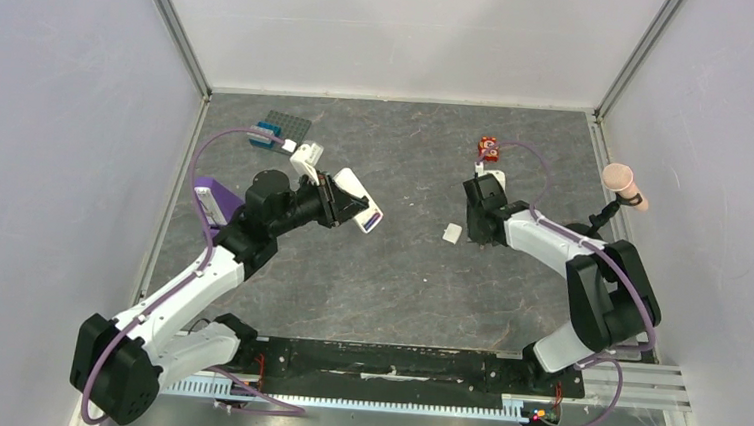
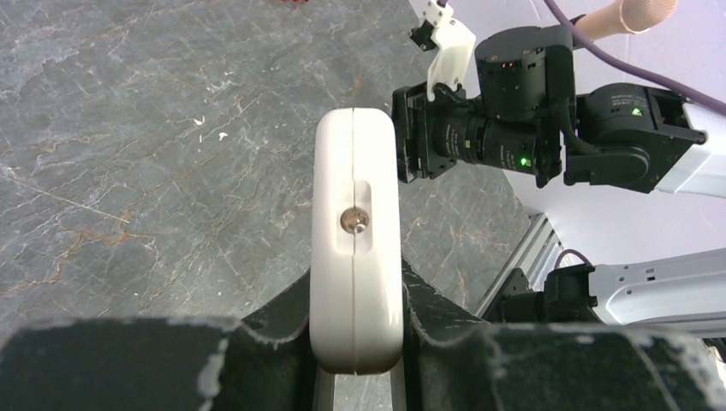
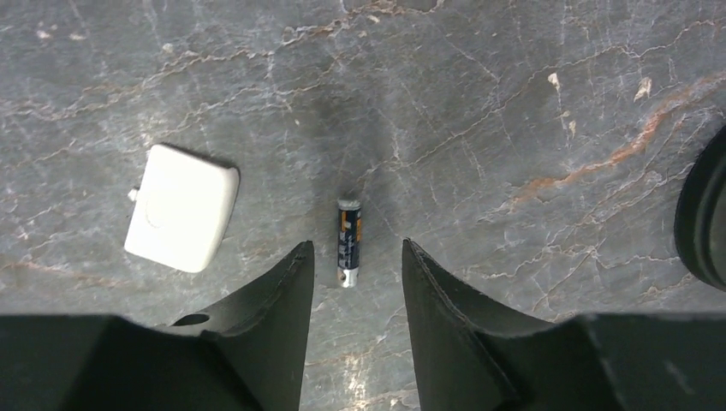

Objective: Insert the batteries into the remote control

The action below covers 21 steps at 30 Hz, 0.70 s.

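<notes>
My left gripper [image 2: 356, 342] is shut on the white remote control [image 2: 356, 248] and holds it edge-on above the table; in the top view the remote [image 1: 352, 195] sticks out to the right of the left gripper [image 1: 332, 202], with a bluish-purple patch at its lower end. My right gripper [image 3: 355, 247] is open and points down at the table. The dark battery [image 3: 348, 242] lies flat just ahead of and between its fingertips [image 3: 301, 257], untouched. In the top view the right gripper [image 1: 480, 235] hides that battery.
A small white cover piece [image 3: 181, 206] lies left of the dark battery and shows in the top view [image 1: 451, 232]. A red-orange toy block [image 1: 488, 146] and a blue-grey plate [image 1: 278, 131] stand further back. A purple stand [image 1: 208, 201] is at the left, a pink object [image 1: 624, 182] at the right.
</notes>
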Tool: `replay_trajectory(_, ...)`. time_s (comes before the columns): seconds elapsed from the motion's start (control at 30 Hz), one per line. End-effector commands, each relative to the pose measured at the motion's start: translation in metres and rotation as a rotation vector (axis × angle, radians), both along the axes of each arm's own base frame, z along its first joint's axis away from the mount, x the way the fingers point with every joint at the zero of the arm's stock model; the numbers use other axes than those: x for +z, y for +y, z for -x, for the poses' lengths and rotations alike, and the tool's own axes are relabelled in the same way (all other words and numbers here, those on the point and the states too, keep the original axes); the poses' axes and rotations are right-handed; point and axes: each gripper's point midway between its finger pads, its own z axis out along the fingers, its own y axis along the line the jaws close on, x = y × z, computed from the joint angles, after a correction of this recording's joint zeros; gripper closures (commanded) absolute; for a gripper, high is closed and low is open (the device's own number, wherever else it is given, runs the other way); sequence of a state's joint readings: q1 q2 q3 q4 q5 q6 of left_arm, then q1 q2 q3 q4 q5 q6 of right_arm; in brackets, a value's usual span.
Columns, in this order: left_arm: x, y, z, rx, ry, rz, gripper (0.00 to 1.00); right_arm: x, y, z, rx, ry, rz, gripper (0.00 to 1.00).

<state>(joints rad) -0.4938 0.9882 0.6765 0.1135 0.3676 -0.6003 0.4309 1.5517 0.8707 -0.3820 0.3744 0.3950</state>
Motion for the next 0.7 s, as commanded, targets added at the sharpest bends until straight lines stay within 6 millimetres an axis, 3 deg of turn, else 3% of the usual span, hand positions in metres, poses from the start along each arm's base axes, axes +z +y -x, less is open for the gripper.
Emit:
replay_trajectory(0.0, 0.025, -0.002, -0.008, -0.002, -0.080, 0.024, 0.98, 0.005, -0.002, -0.015, 0.017, -0.001, -0.006, 0.58)
replay_trajectory(0.33, 0.024, -0.004, -0.008, -0.013, -0.065, 0.023, 0.98, -0.016, 0.004, -0.010, 0.067, 0.095, -0.035, 0.70)
replay_trajectory(0.43, 0.023, -0.004, -0.008, -0.014, -0.061, 0.023, 0.98, -0.020, 0.005, -0.007, 0.068, 0.113, -0.046, 0.79)
replay_trajectory(0.53, 0.022, -0.005, -0.008, -0.021, -0.053, 0.025, 0.98, -0.023, 0.005, -0.005, 0.071, 0.125, -0.051, 0.99)
replay_trajectory(0.67, 0.020, -0.006, -0.007, -0.029, -0.045, 0.024, 0.98, -0.021, 0.013, -0.005, 0.112, 0.122, -0.089, 1.00)
